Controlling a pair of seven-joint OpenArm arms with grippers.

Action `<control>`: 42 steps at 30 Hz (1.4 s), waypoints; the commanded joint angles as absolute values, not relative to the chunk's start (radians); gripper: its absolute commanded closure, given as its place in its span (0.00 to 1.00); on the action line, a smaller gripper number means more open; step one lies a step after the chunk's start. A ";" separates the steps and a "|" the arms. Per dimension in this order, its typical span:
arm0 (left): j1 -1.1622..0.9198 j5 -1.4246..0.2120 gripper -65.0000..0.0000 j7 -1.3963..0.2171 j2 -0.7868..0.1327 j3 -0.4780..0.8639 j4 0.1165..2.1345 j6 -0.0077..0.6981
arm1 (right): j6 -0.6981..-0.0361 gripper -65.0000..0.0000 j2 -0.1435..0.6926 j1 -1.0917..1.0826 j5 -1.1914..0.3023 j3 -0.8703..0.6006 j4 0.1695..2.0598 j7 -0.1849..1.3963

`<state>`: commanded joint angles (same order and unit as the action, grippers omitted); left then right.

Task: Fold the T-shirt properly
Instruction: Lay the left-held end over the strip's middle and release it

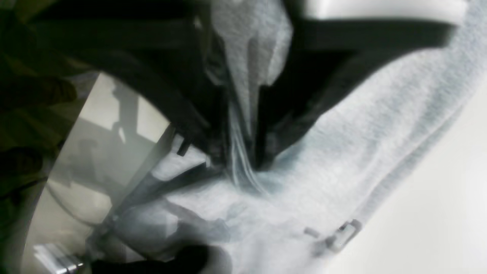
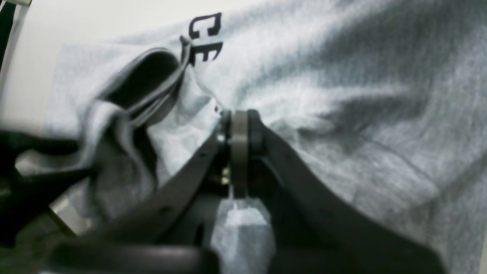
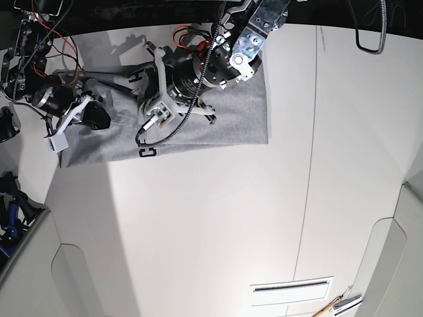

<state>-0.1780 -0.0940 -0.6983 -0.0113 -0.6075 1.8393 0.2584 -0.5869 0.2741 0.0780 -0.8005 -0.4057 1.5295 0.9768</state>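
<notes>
In our right wrist view, the right end effector (image 2: pixel 239 125) has its tips pressed together, over the T-shirt (image 2: pixel 342 95) with nothing between them; black lettering (image 2: pixel 205 38) and the ribbed neck opening (image 2: pixel 146 80) lie just beyond. In our left wrist view, the left end effector (image 1: pixel 239 152) grips bunched grey fabric between its closed tips. From the base view, we see the T-shirt (image 3: pixel 225 125) spread at the far left part of the white bench (image 3: pixel 218 231), both arms over it.
</notes>
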 joint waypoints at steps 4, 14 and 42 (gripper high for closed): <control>-0.178 -0.070 0.60 -0.751 -0.012 -0.607 1.848 0.276 | -0.587 0.70 0.289 0.077 -0.801 -0.406 1.530 0.976; -0.221 -0.031 0.60 -0.794 -0.041 -0.607 1.995 0.273 | -0.587 0.62 0.339 0.057 -0.867 -0.615 1.530 0.982; -0.236 0.015 0.60 -0.820 -0.202 -0.411 1.995 0.168 | -0.610 0.34 0.381 0.061 -0.977 -0.567 1.261 1.030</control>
<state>-0.2356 0.0151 -0.8196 -0.2020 -0.4110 1.9949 0.1680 -0.6098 0.3813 0.0612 -0.9771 -0.5667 1.2606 1.0302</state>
